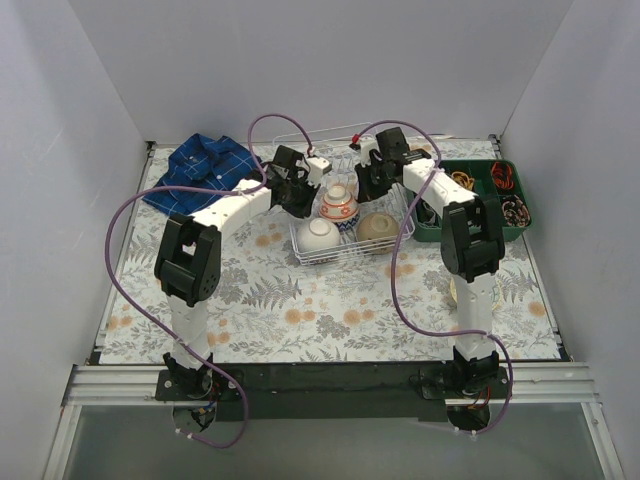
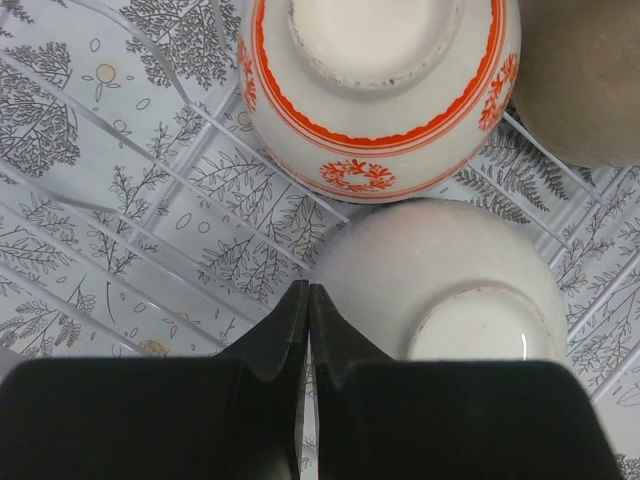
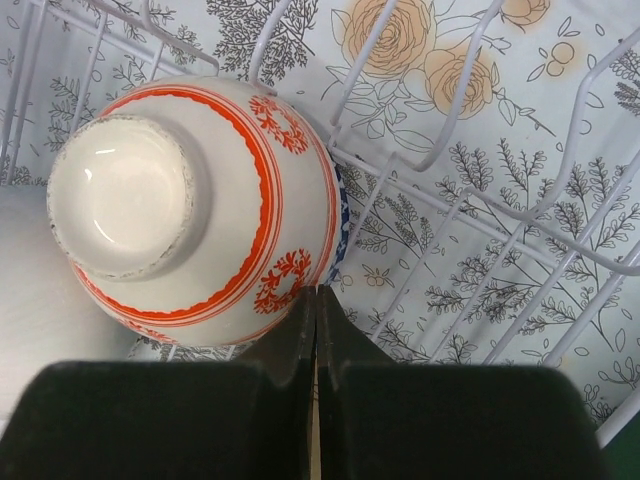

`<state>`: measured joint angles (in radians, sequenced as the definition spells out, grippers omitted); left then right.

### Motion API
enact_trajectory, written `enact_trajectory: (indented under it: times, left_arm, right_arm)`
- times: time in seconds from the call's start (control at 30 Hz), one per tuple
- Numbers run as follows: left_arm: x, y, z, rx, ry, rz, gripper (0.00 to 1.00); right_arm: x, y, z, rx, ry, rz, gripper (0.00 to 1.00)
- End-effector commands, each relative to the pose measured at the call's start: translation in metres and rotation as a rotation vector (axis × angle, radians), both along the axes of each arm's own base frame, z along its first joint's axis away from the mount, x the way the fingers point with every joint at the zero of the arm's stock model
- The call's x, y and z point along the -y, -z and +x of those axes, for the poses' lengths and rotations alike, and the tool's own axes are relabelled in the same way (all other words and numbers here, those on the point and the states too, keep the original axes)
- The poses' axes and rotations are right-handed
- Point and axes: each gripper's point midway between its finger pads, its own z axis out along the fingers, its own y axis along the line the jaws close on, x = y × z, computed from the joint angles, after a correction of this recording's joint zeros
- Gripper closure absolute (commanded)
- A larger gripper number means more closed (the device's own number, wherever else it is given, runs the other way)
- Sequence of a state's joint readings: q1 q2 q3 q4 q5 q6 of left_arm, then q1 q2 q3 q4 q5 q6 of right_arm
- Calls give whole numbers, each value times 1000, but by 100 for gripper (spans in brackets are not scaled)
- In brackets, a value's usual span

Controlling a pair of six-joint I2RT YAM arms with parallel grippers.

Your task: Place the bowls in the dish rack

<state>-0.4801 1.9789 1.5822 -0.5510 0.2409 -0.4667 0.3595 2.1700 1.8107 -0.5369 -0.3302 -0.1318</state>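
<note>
The white wire dish rack [image 1: 330, 260] stands at the table's middle back. Three bowls sit upside down inside it: a red-patterned bowl [image 1: 338, 203], a plain white bowl [image 1: 319, 234] and a tan bowl [image 1: 378, 226]. The red-patterned bowl [image 3: 190, 210] rests on a blue-patterned one [image 3: 339, 215]. My left gripper [image 2: 308, 290] is shut and holds nothing, hovering over the rack just beside the white bowl [image 2: 430, 280]. My right gripper [image 3: 317, 292] is also shut and holds nothing, its tips close to the red-patterned bowl's side.
A folded blue plaid shirt [image 1: 205, 170] lies at the back left. A green compartmented tray [image 1: 480, 215] with small items sits right of the rack. A floral cloth [image 1: 330, 310] covers the table. White walls enclose three sides.
</note>
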Motion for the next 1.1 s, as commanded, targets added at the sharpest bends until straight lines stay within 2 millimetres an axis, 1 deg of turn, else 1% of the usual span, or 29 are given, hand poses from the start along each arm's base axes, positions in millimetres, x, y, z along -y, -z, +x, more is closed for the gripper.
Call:
enact_trajectory:
  times: [0.0,0.07,0.1,0.13,0.17,0.2,0.23,0.27,0.3,0.33,0.37,0.4,0.43,0.47,0.5,0.53,0.57,0.6,0.63,0.67,0.7,0.73,0.77,0.8,0.83,0.87,0.93,1.0,1.07]
  left_arm:
    - [2,-75,21,200,-39,-86,98]
    - [5,-100,24,260,-28,-133,94]
    - [9,-112,26,297,-16,-160,83]
    - [14,-120,26,317,6,-180,77]
    - [16,-129,26,336,20,-201,73]
    - [22,-136,25,347,46,-231,69]
    - [25,-145,27,365,54,-249,62]
    - [28,-149,28,370,56,-263,59]
    - [30,-155,31,376,49,-276,57]
    - [31,-160,32,369,33,-291,52]
    - [32,-170,34,381,19,-303,48]
    - [30,-173,35,382,6,-307,45]
    - [30,-176,35,379,0,-311,40]
    - [30,-179,34,376,-6,-315,38]
    - [28,-184,32,383,-9,-318,36]
    - [26,-185,30,383,-13,-315,35]
    - [25,-183,27,378,-9,-306,32]
    - [22,-184,26,382,-6,-295,30]
    - [19,-186,23,388,-5,-285,30]
    - [17,-184,21,382,-7,-270,30]
    - [14,-179,19,382,-2,-248,30]
    - [11,-183,17,392,-4,-242,30]
    - [5,-181,17,399,-20,-218,30]
    - [1,-175,16,396,-24,-197,30]
    - [-3,-173,16,402,-35,-184,30]
    - [-7,-178,16,423,-53,-174,30]
    - [-14,-171,15,429,-72,-146,30]
    - [-21,-171,16,444,-97,-127,30]
    - [-25,-161,14,433,-104,-107,30]
  right_arm:
    - [-6,-44,0,81,-5,18,99]
    - [12,-58,3,102,37,22,99]
    - [19,-76,3,132,53,34,98]
    - [28,-85,4,141,66,52,82]
    - [32,-102,2,174,55,70,70]
    - [34,-111,-1,188,38,78,56]
    - [40,-117,-1,206,41,70,35]
    - [43,-131,-5,246,27,64,25]
    - [47,-135,-9,257,22,57,17]
    - [53,-137,-11,271,29,41,1]
    - [59,-150,-16,306,36,29,1]
    - [68,-133,-25,264,64,2,1]
    - [85,-127,-25,256,129,-44,1]
    - [96,-129,-34,250,161,-56,1]
    - [106,-113,-45,217,148,-82,1]
    - [120,-108,-57,180,130,-68,1]
    - [129,-114,-67,189,117,-74,1]
    - [141,-113,-73,215,53,-113,1]
    - [159,-101,-94,153,34,-117,1]
    - [170,-108,-104,173,13,-136,1]
    - [180,-105,-115,164,-10,-157,1]
    - [202,-97,-125,164,-37,-225,2]
    - [209,-99,-143,156,-58,-264,2]
    - [216,-96,-153,157,-77,-302,3]
    - [225,-94,-161,174,-109,-363,4]
    - [227,-87,-180,173,-120,-383,4]
    - [230,-81,-197,169,-128,-408,5]
    - [229,-72,-218,141,-144,-410,6]
    - [226,-67,-231,118,-165,-409,7]
